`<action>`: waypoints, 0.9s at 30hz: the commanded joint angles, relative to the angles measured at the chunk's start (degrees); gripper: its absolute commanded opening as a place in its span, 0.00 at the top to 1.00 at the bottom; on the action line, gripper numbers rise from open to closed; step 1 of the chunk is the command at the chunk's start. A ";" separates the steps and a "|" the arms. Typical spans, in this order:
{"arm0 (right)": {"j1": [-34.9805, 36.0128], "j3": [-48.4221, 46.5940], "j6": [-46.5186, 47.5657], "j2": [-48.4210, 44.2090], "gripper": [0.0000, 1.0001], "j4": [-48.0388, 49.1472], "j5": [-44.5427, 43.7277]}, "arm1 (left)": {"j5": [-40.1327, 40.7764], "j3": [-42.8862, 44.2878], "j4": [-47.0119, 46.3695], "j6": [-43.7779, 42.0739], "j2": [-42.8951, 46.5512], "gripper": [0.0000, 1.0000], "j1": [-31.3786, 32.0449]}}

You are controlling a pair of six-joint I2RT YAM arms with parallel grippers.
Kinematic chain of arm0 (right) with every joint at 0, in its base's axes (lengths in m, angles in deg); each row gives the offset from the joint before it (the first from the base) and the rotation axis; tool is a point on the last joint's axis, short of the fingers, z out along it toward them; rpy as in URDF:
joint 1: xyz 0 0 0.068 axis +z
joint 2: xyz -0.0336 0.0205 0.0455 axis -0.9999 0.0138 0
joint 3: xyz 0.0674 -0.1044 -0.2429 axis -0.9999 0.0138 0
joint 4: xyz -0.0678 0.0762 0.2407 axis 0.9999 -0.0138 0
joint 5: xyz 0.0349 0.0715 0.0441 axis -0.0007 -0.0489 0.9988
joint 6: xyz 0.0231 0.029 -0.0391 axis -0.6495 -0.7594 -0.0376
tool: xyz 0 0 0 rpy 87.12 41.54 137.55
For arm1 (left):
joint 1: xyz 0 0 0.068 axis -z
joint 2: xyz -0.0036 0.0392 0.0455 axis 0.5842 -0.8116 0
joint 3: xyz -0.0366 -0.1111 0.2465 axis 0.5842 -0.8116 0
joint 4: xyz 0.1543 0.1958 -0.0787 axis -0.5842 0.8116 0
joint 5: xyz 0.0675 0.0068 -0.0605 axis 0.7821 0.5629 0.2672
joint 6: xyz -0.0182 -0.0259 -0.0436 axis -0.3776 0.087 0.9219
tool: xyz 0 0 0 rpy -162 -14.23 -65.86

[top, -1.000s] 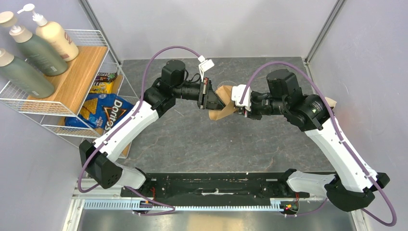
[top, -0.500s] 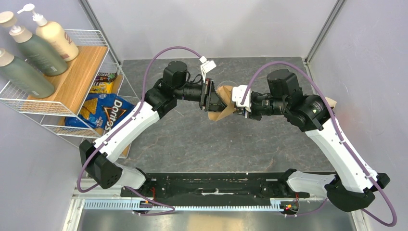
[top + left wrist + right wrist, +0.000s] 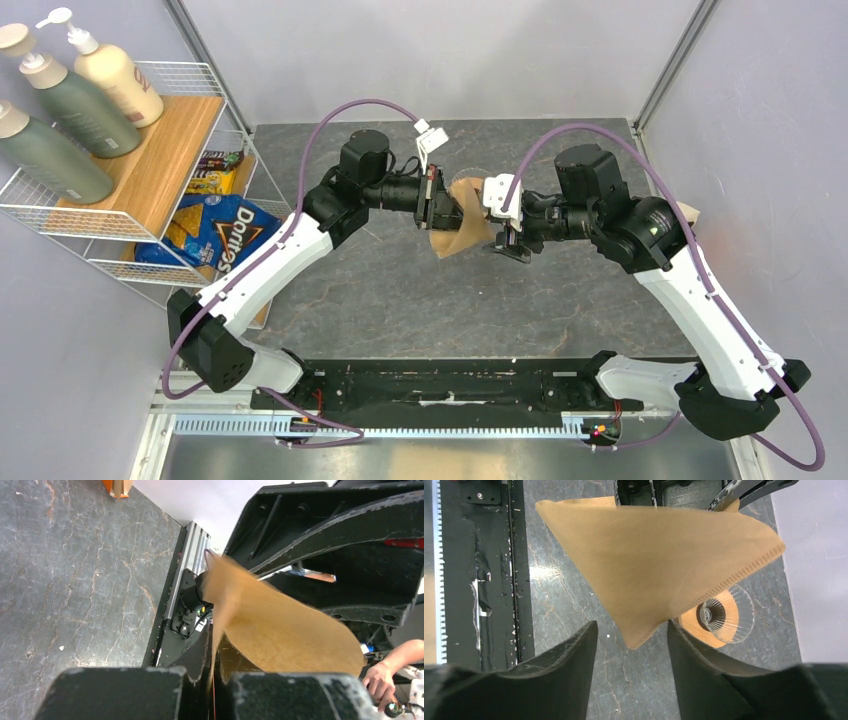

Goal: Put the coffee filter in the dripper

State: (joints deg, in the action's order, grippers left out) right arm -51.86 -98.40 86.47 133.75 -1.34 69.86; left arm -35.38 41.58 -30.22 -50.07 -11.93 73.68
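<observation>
While the left gripper [image 3: 443,212] pinches the filter [image 3: 465,228] by its edge to hold it aloft above the table [image 3: 400,290], the right gripper [image 3: 631,635] has its jaws spread either side of the tip, apparently not touching. The dripper [image 3: 724,615] stands beneath, empty, just beyond that tip.

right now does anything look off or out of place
Nothing spilled or damaged. Only oddity: a person's hand shows at the left wrist view's lower right edge. The coffee filter hangs mid-air in the left jaws.
</observation>
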 commanded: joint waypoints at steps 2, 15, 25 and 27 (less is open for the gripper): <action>0.02 -0.04 -3.74 -1.25 0.29 -0.92 -1.10 | -2.05 -2.05 -6.47 5.77 1.81 0.98 -1.72; 0.06 2.12 -6.19 0.53 0.26 4.94 -3.85 | -2.43 -2.73 -9.54 7.90 1.86 0.98 -1.72; 0.09 1.66 -6.04 0.93 0.66 6.54 -3.09 | -1.76 -2.22 -7.59 6.61 1.68 0.98 -1.63; 0.01 1.66 -5.55 0.46 0.71 5.77 -2.77 | -1.48 -2.11 -6.44 5.68 1.88 0.95 -1.83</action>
State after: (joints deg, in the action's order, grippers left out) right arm -51.86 -96.04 80.26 134.87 3.34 66.52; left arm -36.13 38.85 -36.86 -43.82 -11.93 71.97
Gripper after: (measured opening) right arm 0.324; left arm 0.035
